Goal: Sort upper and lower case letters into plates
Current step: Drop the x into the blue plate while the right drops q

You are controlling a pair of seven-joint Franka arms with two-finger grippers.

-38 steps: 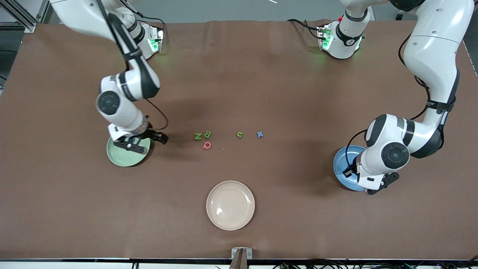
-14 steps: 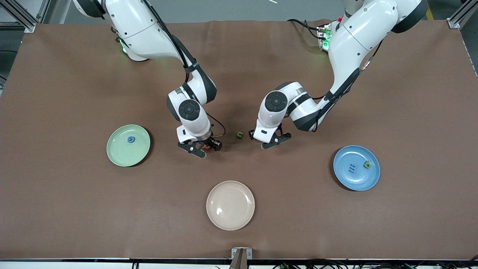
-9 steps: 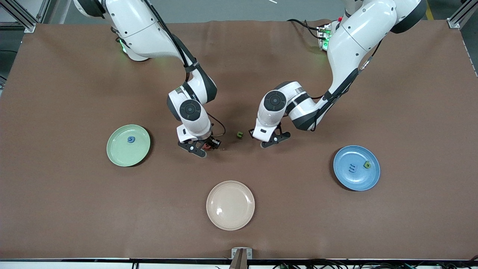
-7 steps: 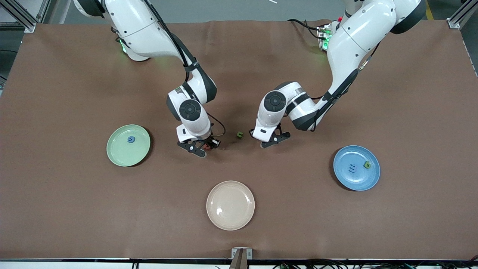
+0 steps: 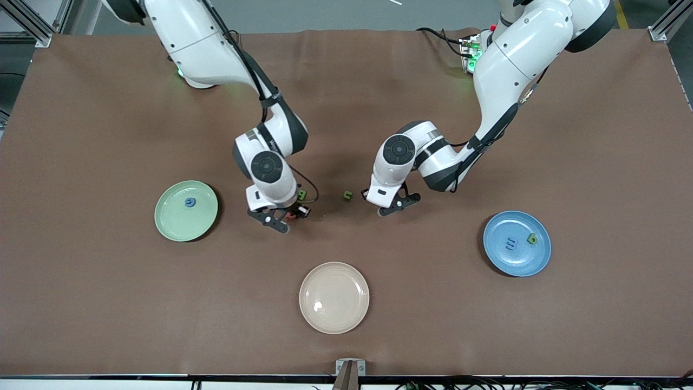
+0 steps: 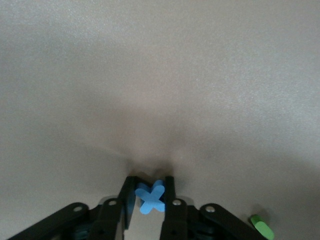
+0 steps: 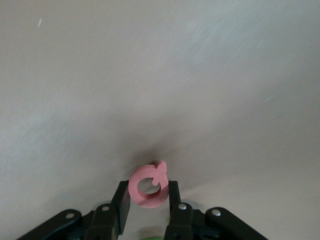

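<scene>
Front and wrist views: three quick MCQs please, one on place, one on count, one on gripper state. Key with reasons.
1. Where is the cream plate?
A. nearer the front camera than both other plates
B. between the arm bases
C. on the green plate

2. How many letters lie on the blue plate?
A. none
B. two
C. four

3. What is the left gripper doing?
A. open over the blue plate
B. shut on nothing
C. shut on the blue X

Key: 1 A, it lies lowest in the front view. 2 B, a blue and a green letter show. 3 C, the left wrist view shows the X between its fingers.
</scene>
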